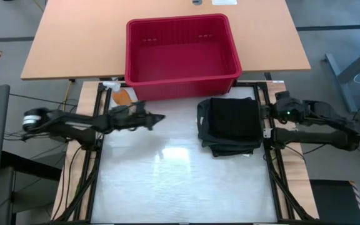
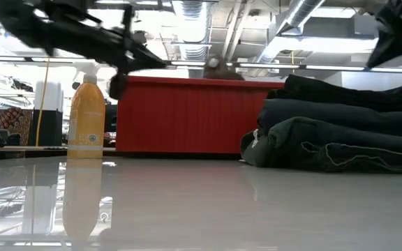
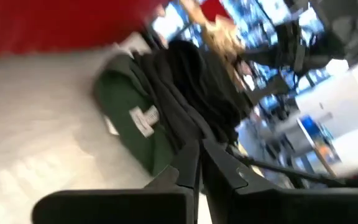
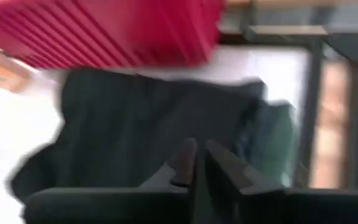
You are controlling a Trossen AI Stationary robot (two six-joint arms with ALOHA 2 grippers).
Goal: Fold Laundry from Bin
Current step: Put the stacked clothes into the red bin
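On the white counter (image 1: 167,181) folded laundry (image 1: 230,125) lies stacked before the empty red bin (image 1: 181,53); both arms' jaws pressed together, holding nothing

Overhead camera looks straight down; table-level camera faces the bin (image 2: 187,115), shared

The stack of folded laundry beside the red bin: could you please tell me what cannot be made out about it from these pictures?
- How many garments are in the stack: high view shows the black top piece and only edges of layers beneath; low view shows layers with unclear borders.
- Right end of the stack: cut off by the low view's edge.
- The white label on the green piece: wrist view too blurred to read.
- The bin's floor corners: possibly shadowed, though it looks empty from above.
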